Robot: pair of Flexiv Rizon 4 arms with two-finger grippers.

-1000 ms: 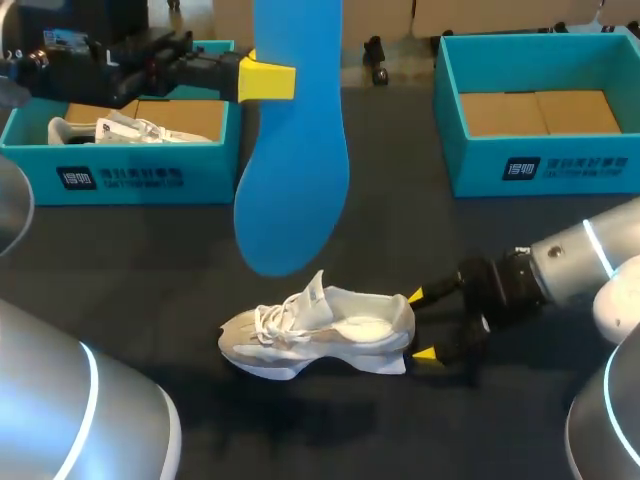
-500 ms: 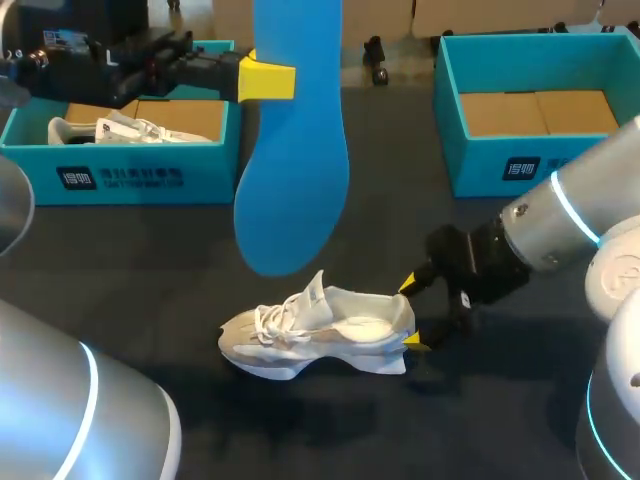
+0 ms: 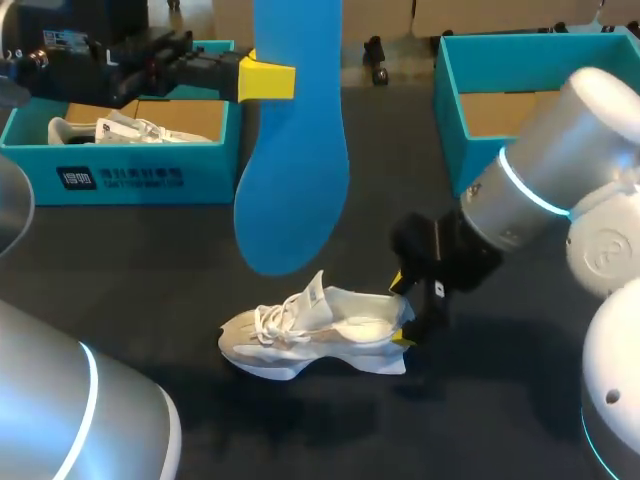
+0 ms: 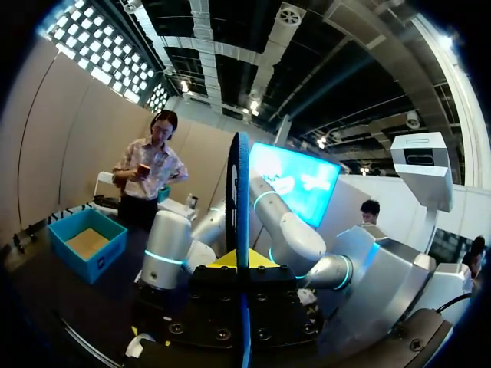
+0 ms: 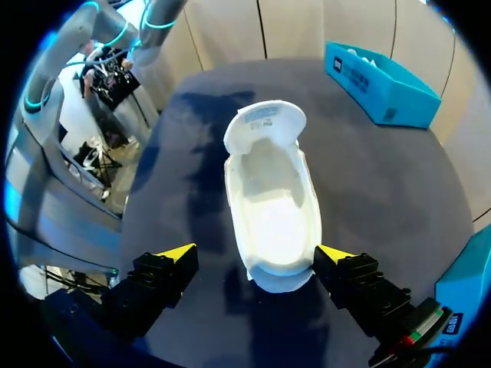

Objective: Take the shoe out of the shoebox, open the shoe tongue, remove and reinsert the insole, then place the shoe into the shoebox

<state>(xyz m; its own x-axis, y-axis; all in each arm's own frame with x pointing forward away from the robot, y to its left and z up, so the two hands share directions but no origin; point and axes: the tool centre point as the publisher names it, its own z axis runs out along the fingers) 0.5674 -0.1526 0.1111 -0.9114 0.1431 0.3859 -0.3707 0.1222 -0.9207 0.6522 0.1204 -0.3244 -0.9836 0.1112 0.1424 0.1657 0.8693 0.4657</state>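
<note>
A white shoe (image 3: 320, 335) stands upright on the dark table, its tongue raised and its toe toward my left side. High above it hangs the blue insole (image 3: 292, 150), with my left gripper (image 3: 266, 80) shut on its side edge. From the left wrist view the insole (image 4: 240, 192) shows edge-on, clamped between the fingers of the left gripper (image 4: 242, 262). My right gripper (image 3: 400, 312) stands open at the shoe's heel. Seen from the right wrist, the right gripper (image 5: 255, 254) straddles the heel of the shoe (image 5: 272, 203), whose opening faces the camera.
A teal shoebox (image 3: 140, 178) at the back left holds a second white shoe (image 3: 120, 130). Another teal shoebox (image 3: 540, 165) with a cardboard floor stands at the back right, partly behind my right arm. The box with the second shoe (image 5: 383, 90) lies beyond the shoe's toe.
My right arm has risen and swung left, bringing its open gripper in over the shoe's heel. The left arm and insole have not moved.
</note>
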